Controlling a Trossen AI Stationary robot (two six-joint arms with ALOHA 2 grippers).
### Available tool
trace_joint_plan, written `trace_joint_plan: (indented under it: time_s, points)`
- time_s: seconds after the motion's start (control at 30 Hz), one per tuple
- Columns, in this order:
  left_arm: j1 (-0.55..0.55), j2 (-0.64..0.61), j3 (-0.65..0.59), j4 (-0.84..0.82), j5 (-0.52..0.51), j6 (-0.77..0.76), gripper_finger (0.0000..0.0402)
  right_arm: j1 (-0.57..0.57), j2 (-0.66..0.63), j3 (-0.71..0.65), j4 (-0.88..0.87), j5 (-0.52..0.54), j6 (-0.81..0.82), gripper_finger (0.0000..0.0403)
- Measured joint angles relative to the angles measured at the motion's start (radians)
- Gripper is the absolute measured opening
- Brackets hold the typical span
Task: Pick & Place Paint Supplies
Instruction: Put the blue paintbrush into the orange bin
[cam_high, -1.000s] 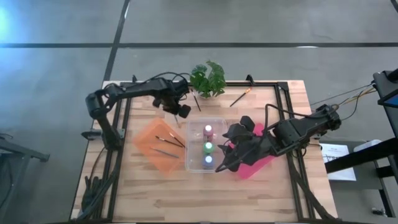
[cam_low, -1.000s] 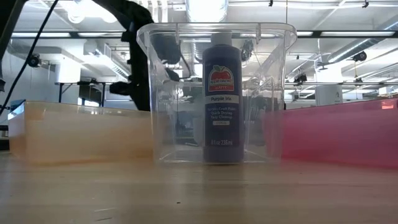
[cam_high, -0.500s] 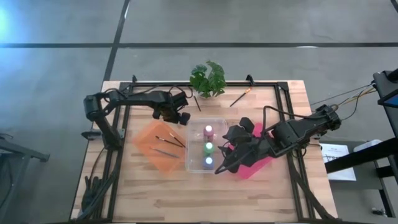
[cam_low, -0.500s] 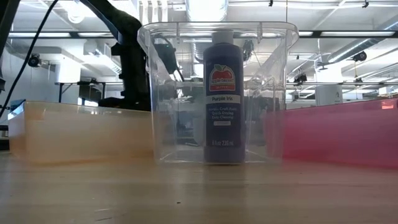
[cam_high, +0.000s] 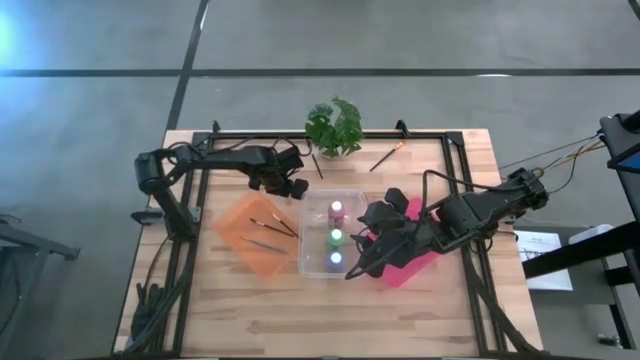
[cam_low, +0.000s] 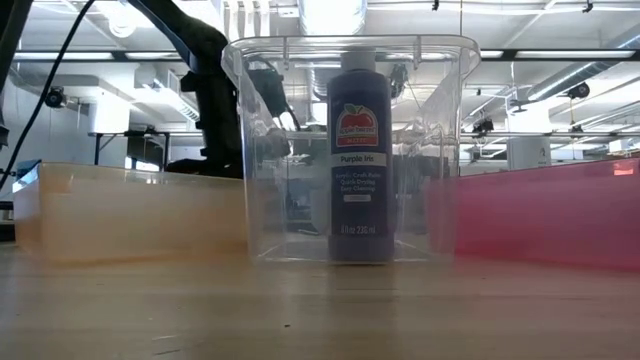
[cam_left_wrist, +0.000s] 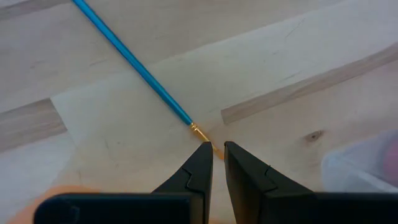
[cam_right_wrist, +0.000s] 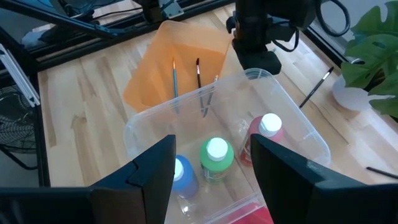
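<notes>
- At the gold ferrule end of a blue paintbrush (cam_left_wrist: 134, 60), left gripper (cam_left_wrist: 215, 149) sits low on bare wood by the clear bin (cam_high: 312, 262), fingers nearly shut.
- Right gripper (cam_right_wrist: 211, 155) hovers over bin's pink-mat (cam_high: 412, 264) side, fingers wide, holding nothing.
- Pink (cam_high: 335, 211), green (cam_high: 335, 238), blue bottle (cam_high: 335, 259) stand in bin.
- 3 brushes (cam_high: 273, 227) lie on orange mat (cam_high: 240, 236).

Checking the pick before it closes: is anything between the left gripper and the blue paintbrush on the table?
Nothing visible. The left gripper is right at the blue paintbrush, its fingers nearly together over the brush's metal end on bare wood.
</notes>
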Motion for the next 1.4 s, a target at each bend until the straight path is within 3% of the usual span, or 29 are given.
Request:
trace_joint_plan:
  time_s: [1.4]
  points:
    - [0.056, 0.037, -0.063, 0.116, 0.013, 0.003, 0.0051, -0.003, 0.0, -0.003, -0.001, 0.003, 0.001, 0.0202]
